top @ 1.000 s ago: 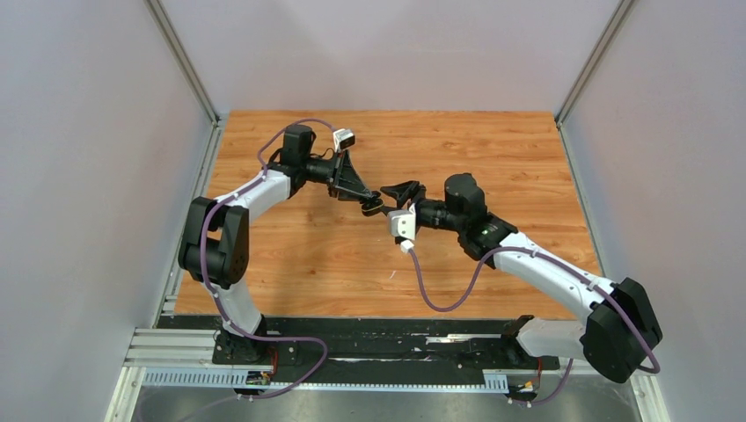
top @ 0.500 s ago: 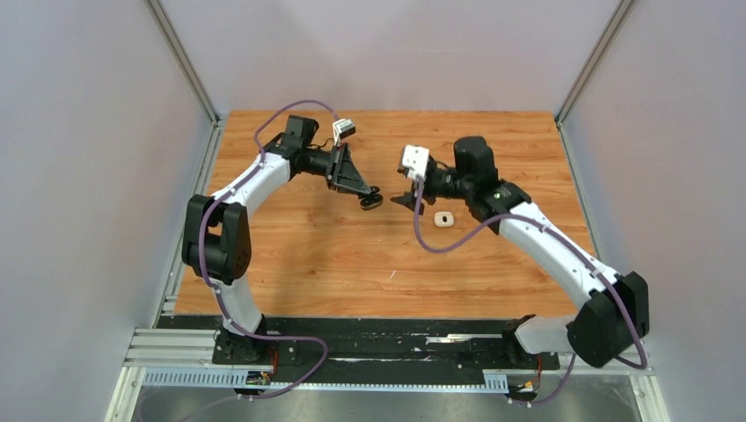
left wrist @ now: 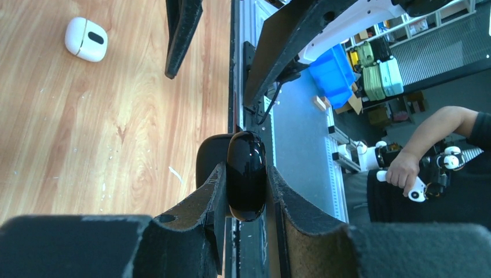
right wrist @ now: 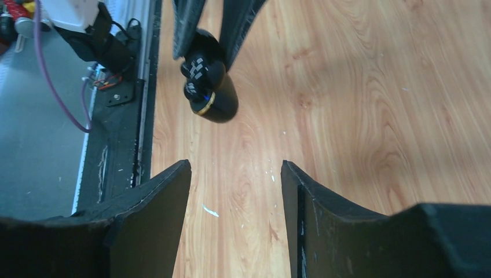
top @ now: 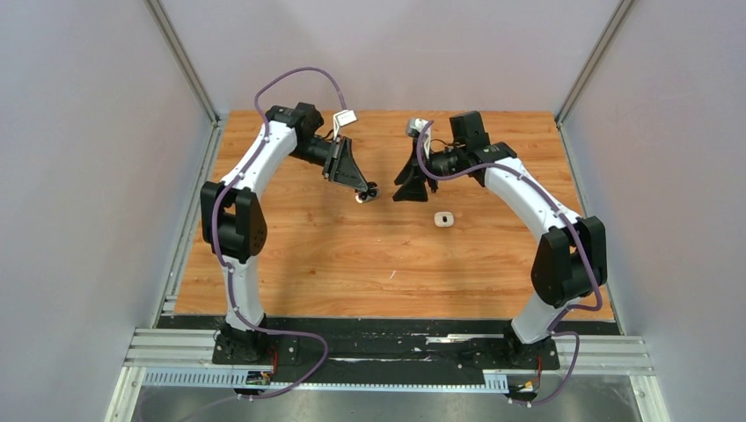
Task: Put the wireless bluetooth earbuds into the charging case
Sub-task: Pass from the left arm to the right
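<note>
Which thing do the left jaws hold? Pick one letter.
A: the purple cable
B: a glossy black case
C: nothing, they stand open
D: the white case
B: in the left wrist view the left jaws are shut on the glossy black case, while the white case lies apart from them on the table.

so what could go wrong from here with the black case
The black case is glossy and rounded, pinched only by the tips of the left gripper, so it may slip or twist. The open right gripper points at it from close by; an advance could knock it loose.
</note>
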Controlling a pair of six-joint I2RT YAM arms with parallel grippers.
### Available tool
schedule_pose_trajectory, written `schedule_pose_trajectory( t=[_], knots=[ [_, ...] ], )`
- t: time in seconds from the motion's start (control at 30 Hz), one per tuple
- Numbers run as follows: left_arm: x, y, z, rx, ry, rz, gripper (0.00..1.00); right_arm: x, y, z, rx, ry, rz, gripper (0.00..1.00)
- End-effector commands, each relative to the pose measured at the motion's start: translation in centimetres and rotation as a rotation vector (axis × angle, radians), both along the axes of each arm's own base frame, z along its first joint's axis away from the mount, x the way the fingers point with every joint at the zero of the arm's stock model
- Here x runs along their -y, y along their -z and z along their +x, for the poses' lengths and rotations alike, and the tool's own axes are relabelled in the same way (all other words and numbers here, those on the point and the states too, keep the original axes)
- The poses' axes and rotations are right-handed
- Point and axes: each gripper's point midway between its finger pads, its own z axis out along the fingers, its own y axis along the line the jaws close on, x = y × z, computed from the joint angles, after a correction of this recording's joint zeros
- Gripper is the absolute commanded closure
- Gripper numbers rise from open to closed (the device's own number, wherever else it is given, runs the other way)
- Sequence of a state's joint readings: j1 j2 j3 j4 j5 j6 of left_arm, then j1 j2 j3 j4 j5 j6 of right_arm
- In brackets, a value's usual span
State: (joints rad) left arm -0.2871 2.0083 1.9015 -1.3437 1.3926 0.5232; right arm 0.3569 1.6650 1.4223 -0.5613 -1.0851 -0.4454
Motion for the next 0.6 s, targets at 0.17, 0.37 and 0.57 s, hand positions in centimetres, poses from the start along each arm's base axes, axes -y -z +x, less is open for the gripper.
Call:
schedule_pose_trajectory(
  t=[0.17,0.37,0.57],
  knots=[
    [0.4,-1.8,0.0,-0.012,0.018,-0.109,1.0,-3.5,-3.3,-0.2,0.028,-0.156,0.131,0.43],
    [0.7,-2.4,0.4,-0.072,0.014,-0.145,1.0,-5.1,-3.0,-0.4,0.043,-0.182,0.128,0.45],
    [0.8,-2.6,0.7,-0.092,0.01,-0.133,1.0,-5.4,-2.7,-0.2,0.032,-0.159,0.112,0.72]
  ],
)
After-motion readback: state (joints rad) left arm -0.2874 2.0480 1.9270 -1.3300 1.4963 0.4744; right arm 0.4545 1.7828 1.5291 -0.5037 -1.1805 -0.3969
